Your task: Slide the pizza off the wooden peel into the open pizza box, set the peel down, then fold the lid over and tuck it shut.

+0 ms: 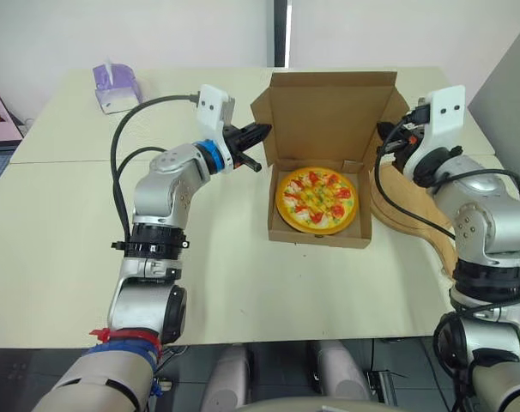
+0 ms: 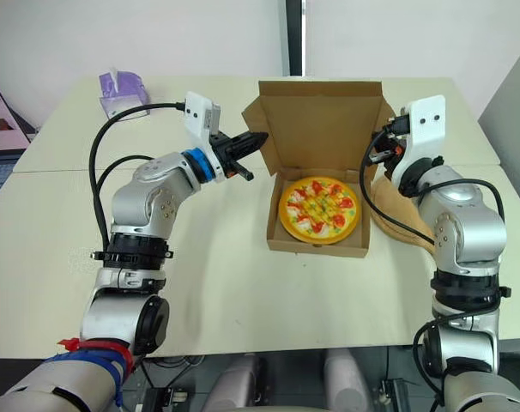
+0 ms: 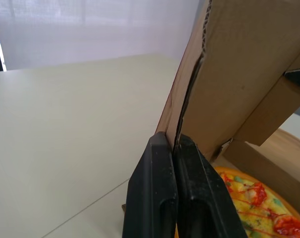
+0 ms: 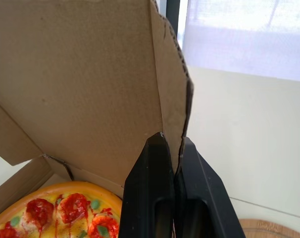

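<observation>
The pizza [image 1: 317, 199] is yellow, orange-rimmed, flecked red and green. Its pizza box [image 1: 329, 107] is plain brown; the peel [image 1: 419, 210] at 3 o'clock is pale wood. The surface [image 1: 63, 240] is cream, and the tissue box [image 1: 116, 86] at 10 o'clock is purple. My jaws are black.

A pale cream worktop [image 1: 63, 257] of joined tables lies under even light. Behind the worktop rises a white wall [image 1: 114, 34] split by a dark vertical strip [image 1: 281, 34]; a grey panel [image 1: 509, 77] stands past the worktop's right edge.
</observation>
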Robot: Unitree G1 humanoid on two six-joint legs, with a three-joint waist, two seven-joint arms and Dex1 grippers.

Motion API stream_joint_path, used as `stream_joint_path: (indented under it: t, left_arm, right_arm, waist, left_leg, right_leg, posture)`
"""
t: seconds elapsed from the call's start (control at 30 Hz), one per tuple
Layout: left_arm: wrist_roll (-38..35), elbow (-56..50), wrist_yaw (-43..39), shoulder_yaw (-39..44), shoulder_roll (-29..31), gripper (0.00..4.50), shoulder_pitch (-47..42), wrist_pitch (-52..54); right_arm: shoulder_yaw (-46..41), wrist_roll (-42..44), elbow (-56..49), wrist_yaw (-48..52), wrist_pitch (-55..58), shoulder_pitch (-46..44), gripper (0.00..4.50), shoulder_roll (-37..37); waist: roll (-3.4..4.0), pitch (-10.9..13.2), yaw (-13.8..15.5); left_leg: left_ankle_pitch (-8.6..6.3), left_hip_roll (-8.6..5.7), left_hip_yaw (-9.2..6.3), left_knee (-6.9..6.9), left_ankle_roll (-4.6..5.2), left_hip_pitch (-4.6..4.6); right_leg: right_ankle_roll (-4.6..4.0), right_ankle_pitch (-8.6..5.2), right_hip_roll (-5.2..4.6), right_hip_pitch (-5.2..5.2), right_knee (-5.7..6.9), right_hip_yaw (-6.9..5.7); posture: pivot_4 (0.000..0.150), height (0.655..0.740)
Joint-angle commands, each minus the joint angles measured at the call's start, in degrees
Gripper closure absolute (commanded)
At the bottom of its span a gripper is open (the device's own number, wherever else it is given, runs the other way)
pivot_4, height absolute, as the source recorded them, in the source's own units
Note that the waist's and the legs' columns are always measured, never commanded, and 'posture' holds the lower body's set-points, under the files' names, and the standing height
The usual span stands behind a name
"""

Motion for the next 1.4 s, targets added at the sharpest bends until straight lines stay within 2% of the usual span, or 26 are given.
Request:
stream_joint_path:
  t: [0.03,0.2,0.43,0.83,1.0,1.2,1.4]
  left_arm:
    - [-2.71,-4.36,2.91,0.75,-2.20,4.47,0.02,3.22]
    - [-5.28,-6.65,7.42,3.10,-5.12,4.47,-0.15,7.02]
    - [-5.67,-10.23,7.54,1.30,-5.03,4.47,3.01,8.78]
    - [-6.25,-20.74,9.14,-0.70,-5.33,4.47,12.56,9.57]
    - [-5.75,-21.10,9.46,-0.43,-4.91,4.47,12.86,8.15]
    - [-4.27,-18.77,8.57,-0.37,-3.22,4.47,11.80,4.45]
    - [-3.11,-16.35,7.58,-1.05,-1.32,4.47,11.39,0.91]
  right_arm:
    - [-0.10,2.12,-3.67,-0.68,1.23,0.19,4.50,1.65]
    - [-0.45,2.40,-4.36,-1.07,2.57,0.24,4.50,2.62]
    - [-0.70,3.16,-5.05,-1.43,4.53,0.20,4.50,3.76]
    - [-2.23,4.86,-15.86,-6.77,13.46,4.45,4.50,11.37]
    - [-2.69,5.62,-18.74,-9.19,16.73,4.82,4.50,14.91]
    - [-3.94,3.51,-15.92,-10.92,11.76,5.14,4.50,15.68]
    - [-1.54,4.09,-19.01,-12.09,10.48,9.72,4.50,18.88]
  waist:
    - [0.00,0.00,0.06]
    - [0.00,0.00,0.06]
    - [0.01,-0.01,0.02]
    - [0.05,-0.04,0.00]
    - [0.05,-0.05,-0.01]
    - [0.05,-0.05,-0.04]
    - [0.06,-0.06,-0.16]
  left_leg:
    - [0.00,0.00,0.00,0.00,0.00,0.00]
    - [0.00,0.00,0.03,0.01,0.00,0.04]
    - [0.00,0.00,0.04,-0.01,0.00,0.08]
    - [0.00,0.04,0.04,-0.03,0.00,0.16]
    - [0.00,0.04,0.05,-0.02,0.00,0.19]
    - [0.00,0.04,0.08,-0.03,0.00,0.19]
    - [0.00,0.05,0.08,-0.04,0.00,0.19]
  right_leg:
    - [0.00,0.00,0.00,0.01,0.00,0.00]
    - [0.00,0.00,0.00,0.03,0.00,0.00]
    - [0.00,0.00,0.01,0.03,0.00,0.02]
    - [-0.01,0.00,0.03,0.08,-0.01,0.04]
    - [0.00,0.00,0.03,0.13,-0.03,0.03]
    - [-0.01,0.00,0.04,0.12,-0.05,0.03]
    - [-0.01,0.00,0.04,0.13,-0.05,0.03]
  posture:
    - [0.150,0.7400]
    - [0.150,0.7400]
    - [0.150,0.7400]
    - [0.150,0.7400]
    - [0.150,0.7400]
    - [0.150,0.7400]
    - [0.150,0.7400]
